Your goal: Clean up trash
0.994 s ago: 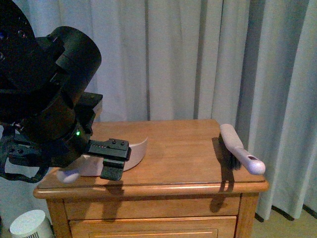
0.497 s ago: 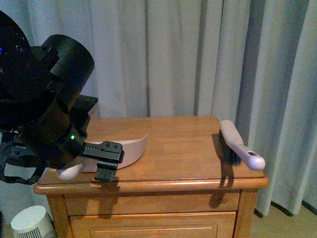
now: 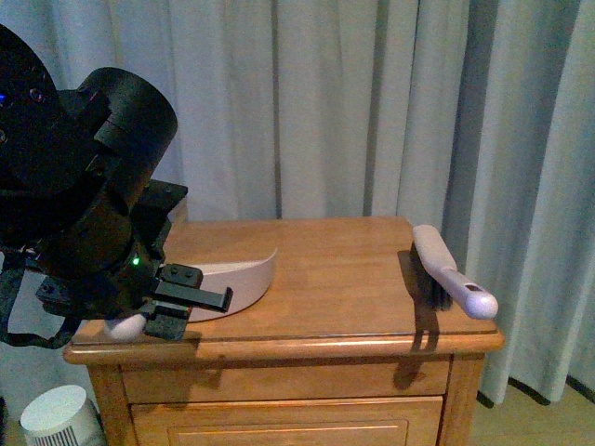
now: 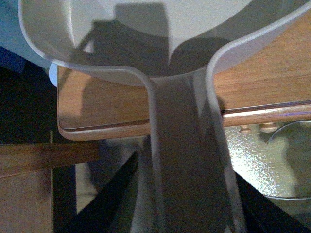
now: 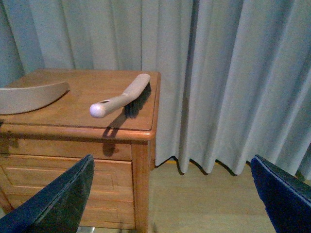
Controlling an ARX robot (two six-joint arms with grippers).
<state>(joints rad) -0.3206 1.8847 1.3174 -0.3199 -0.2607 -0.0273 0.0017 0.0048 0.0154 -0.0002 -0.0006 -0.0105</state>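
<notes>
Check the left gripper (image 3: 186, 308) at the front left corner of the bench (image 3: 353, 269): its jaws pinch the handle of the dustpan (image 3: 244, 277). In the left wrist view the handle runs between the two jaws and overhangs the bench edge, while the pan rests on the wooden top. The part of the pan's interior you can see shows plain plastic under shadow.

The right gripper (image 5: 172, 162) hangs off the right side of the bench with its jaws spread wide.

The brush (image 3: 451, 274) lies along the right edge of the bench, handle toward the front right corner, well apart from the dustpan.

A white cylinder (image 3: 56, 415) stands on the floor below the left corner; you cannot tell whether it is open.

The drawer fronts under the top are closed.

The trash appears in no view, so you cannot tell where it is.
</notes>
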